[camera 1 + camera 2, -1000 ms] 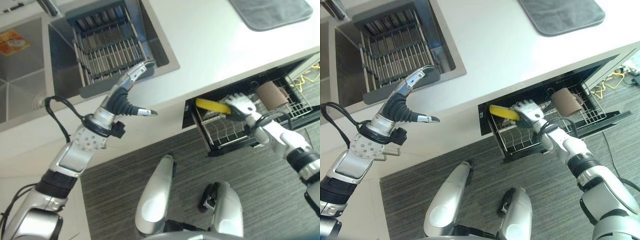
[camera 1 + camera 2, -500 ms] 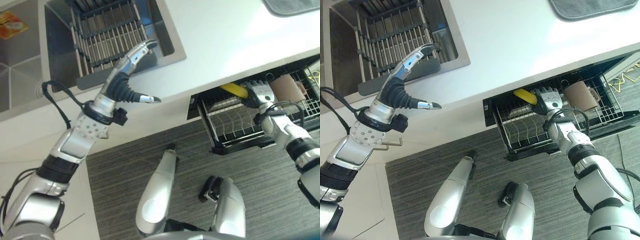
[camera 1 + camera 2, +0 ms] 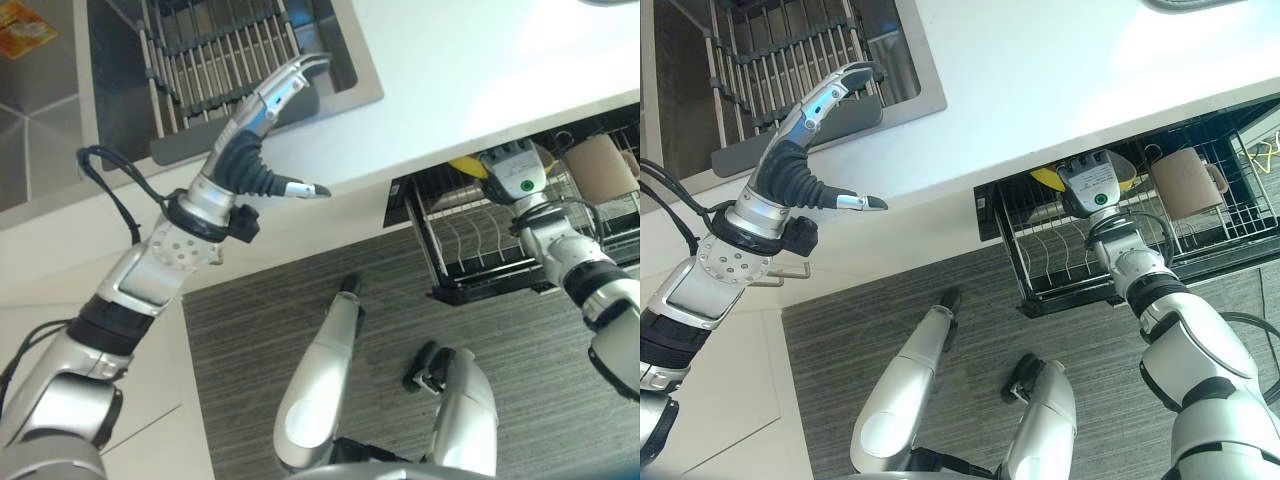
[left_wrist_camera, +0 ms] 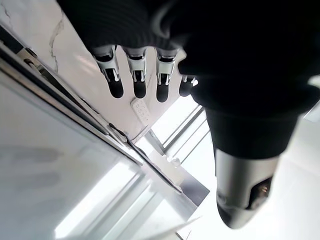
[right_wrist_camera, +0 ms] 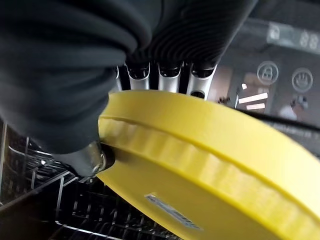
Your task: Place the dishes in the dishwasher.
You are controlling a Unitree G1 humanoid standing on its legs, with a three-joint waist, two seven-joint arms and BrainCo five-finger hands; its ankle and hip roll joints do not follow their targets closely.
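While the right robot hand [image 3: 1097, 186] pinches the yellow plate [image 5: 210, 170] over the dishwasher rack [image 3: 1060, 262], not yet slotted, the left robot hand [image 3: 262, 115] hovers open, holding nothing, over the bench [image 3: 470, 80].

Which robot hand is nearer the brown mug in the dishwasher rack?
Right. The right robot hand, gripping the round yellow plate, sits beside the brown mug; the left robot hand hovers over the sink's edge.

Kitchen, domestic in look. A white countertop [image 3: 470, 70] is running above a pulled-out dishwasher rack [image 3: 1060, 270] of dark wire; a stainless sink [image 3: 120, 110] is holding a wire dish rack [image 3: 220, 55]; a brown mug [image 3: 1185, 185] is sitting in the dishwasher; grey wood-grain flooring [image 3: 540, 390] is lying below.
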